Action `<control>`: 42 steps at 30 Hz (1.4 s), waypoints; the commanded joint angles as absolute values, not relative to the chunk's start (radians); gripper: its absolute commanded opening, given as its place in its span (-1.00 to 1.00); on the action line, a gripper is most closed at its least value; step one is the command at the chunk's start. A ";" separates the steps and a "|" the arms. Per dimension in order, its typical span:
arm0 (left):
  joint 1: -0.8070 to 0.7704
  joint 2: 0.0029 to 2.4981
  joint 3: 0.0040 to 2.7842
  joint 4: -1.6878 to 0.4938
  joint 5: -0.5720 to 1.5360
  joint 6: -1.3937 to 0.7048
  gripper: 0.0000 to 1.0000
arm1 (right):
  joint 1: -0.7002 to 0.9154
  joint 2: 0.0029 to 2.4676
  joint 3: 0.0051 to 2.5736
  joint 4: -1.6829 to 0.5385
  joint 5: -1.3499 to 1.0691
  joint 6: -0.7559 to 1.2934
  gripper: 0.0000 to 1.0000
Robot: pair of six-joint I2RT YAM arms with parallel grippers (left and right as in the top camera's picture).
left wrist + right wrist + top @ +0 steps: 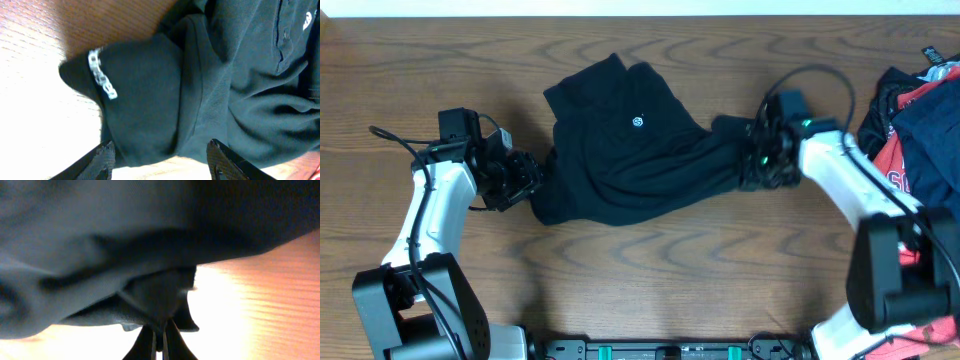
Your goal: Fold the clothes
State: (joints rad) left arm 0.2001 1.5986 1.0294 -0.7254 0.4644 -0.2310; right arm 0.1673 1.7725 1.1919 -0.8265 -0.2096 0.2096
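Brown wood-grain table (pixel 670 260): matte, with a streaky grain. It carries everything listed below.

Black knit polo shirt (pixel 620 160): soft fine-ribbed fabric, lying rumpled at the middle of the table. It is bunched into long diagonal creases that run from the left hand to the right hand. The collar end points towards the far edge. In the left wrist view the cloth (pixel 240 90) shows folded seams and a button placket (pixel 282 35). In the right wrist view it (pixel 100 240) hangs as a blurred grey-black drape over the bright tabletop (pixel 260 300).

Heap of red and navy garments (pixel 920 110): loosely piled at the far right edge, apart from the shirt.

Right hand (pixel 755 160): set on the shirt's right end. Its fingers (pixel 145 347) are clenched almost together, with a dark fold of the shirt pinched between them.

Left hand (pixel 525 180): at the shirt's left edge. Its black fingers (pixel 105 157) are partly open, and the shirt's rounded corner lies just beyond and between them. It grips nothing.

White printed neck label (pixel 101 75): a narrow strip on the turned-over corner. The lettering is unreadable.

White round logo (pixel 638 122): small, on the chest near the collar.
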 commanded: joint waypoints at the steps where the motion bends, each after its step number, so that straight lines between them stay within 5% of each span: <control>1: 0.200 1.597 1.045 -0.725 0.463 -0.222 0.22 | 0.165 1.655 1.324 -0.889 -0.146 0.154 -0.97; 21: 0.154 1.597 1.042 -0.975 0.463 -0.168 0.22 | 0.164 1.615 1.394 -0.975 -0.128 0.137 -0.97; 42: 0.061 1.752 0.965 -0.789 0.460 -0.234 0.23 | 0.164 1.615 1.394 -0.995 -0.139 0.133 -0.98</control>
